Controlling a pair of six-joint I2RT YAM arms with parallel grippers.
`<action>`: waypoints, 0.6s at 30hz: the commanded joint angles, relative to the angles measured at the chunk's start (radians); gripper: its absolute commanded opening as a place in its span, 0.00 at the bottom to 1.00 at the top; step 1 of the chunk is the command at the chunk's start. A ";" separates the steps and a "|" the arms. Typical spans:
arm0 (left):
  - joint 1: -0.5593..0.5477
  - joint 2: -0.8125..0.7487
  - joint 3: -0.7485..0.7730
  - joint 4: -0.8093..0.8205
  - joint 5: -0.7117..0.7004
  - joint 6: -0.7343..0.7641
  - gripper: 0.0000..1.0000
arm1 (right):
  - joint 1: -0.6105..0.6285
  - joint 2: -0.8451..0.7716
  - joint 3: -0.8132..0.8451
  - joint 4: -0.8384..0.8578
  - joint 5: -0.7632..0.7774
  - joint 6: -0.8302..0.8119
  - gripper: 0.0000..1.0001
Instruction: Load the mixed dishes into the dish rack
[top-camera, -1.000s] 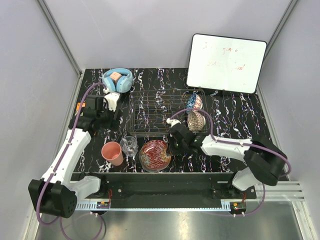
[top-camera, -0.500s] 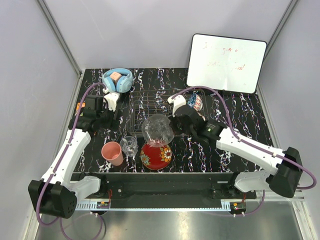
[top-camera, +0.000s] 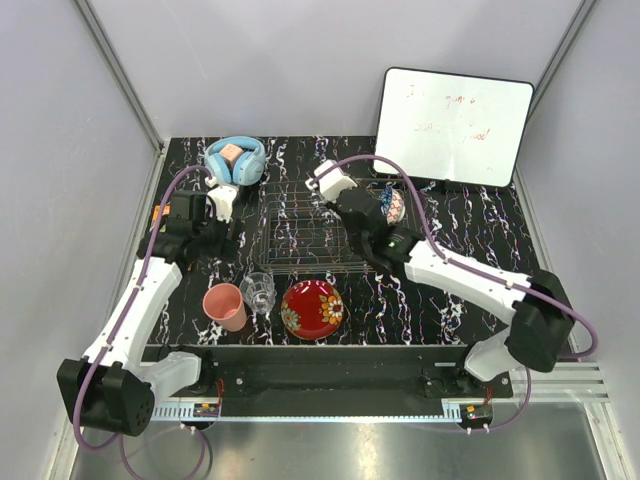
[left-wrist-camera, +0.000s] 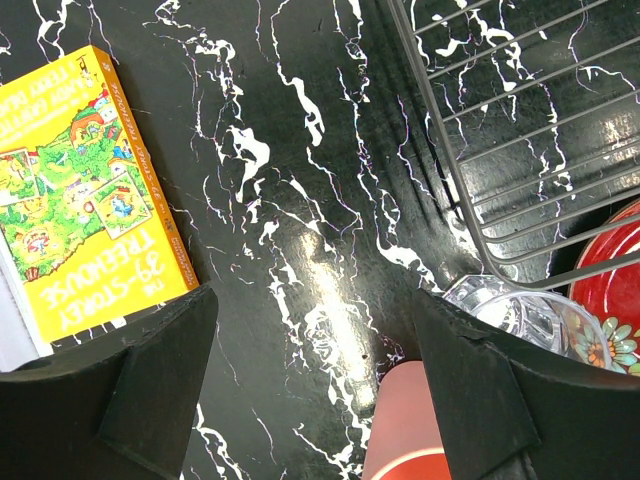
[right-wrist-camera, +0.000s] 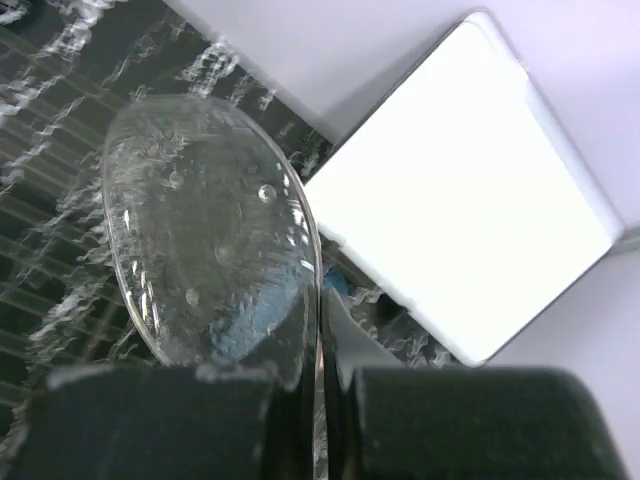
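Over the dish rack (top-camera: 290, 240), upper centre of the overhead frame: I am holding a clear glass plate (right-wrist-camera: 200, 230) for slotting.
My right tool (right-wrist-camera: 320, 375) is pinching the plate's rim; I am planning to lower it straight between two wires and release only once it is seated, glass being slippery. My left tool (left-wrist-camera: 315, 310) is hanging wide open over the salmon-pink cup (left-wrist-camera: 425, 425), the tumbler (left-wrist-camera: 520, 315) just beside it, lower left.

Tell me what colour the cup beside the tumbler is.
The cup is salmon pink; the top external view shows it best.
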 joint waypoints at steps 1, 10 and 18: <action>0.009 -0.011 -0.011 0.043 0.011 -0.002 0.82 | -0.062 0.049 -0.031 0.536 0.010 -0.475 0.00; 0.016 -0.004 -0.042 0.066 0.012 0.000 0.82 | -0.201 0.125 -0.124 0.774 -0.334 -0.905 0.00; 0.018 0.032 -0.030 0.079 0.020 -0.006 0.82 | -0.229 0.102 -0.171 0.689 -0.438 -0.853 0.00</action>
